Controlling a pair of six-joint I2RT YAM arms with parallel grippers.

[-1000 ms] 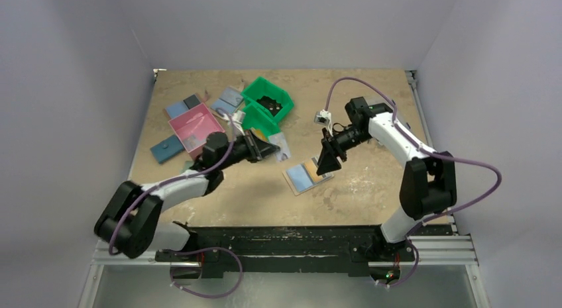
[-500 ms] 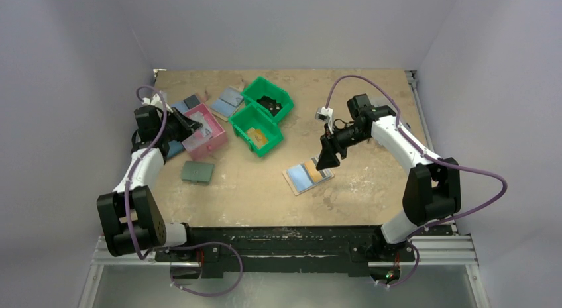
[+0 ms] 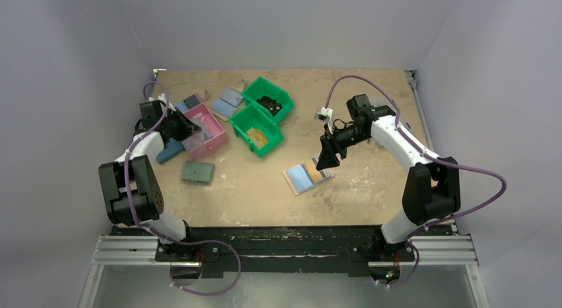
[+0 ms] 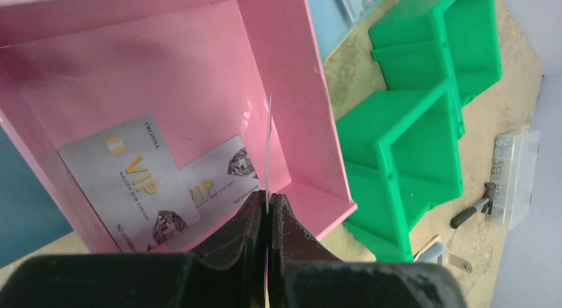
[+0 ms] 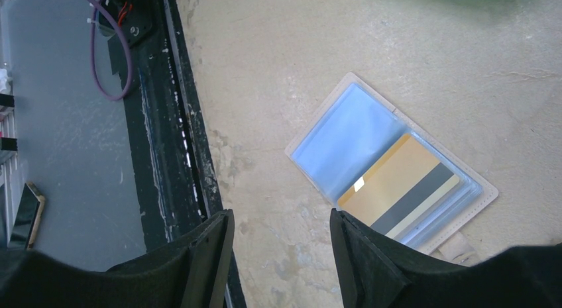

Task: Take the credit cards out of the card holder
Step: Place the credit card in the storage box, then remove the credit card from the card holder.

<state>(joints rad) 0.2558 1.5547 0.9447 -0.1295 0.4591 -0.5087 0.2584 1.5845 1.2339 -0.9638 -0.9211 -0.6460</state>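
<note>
The card holder (image 3: 306, 176) lies open on the table, its light-blue panel (image 5: 344, 136) up. A tan credit card (image 5: 397, 189) with a dark stripe sits in its right slot. My right gripper (image 3: 326, 161) (image 5: 281, 222) hangs open just above the holder's right end, with nothing between its fingers. My left gripper (image 3: 192, 128) (image 4: 268, 201) is shut on a thin credit card (image 4: 268, 149), seen edge-on, over the pink bin (image 3: 211, 144) (image 4: 291, 89). Two grey VIP cards (image 4: 126, 182) (image 4: 219, 175) lie flat on the bin's floor.
Two joined green bins (image 3: 265, 112) (image 4: 411, 142) stand right of the pink bin. A sage-green wallet (image 3: 197, 171) and a dark-blue wallet (image 3: 170, 149) lie near my left arm. More flat wallets (image 3: 228, 99) lie behind. The black front rail (image 5: 179, 142) runs close to my right gripper.
My left arm has swung from beside the green bins to the pink bin at the far left, uncovering the sage-green wallet. My right gripper has shifted slightly back and stays open.
</note>
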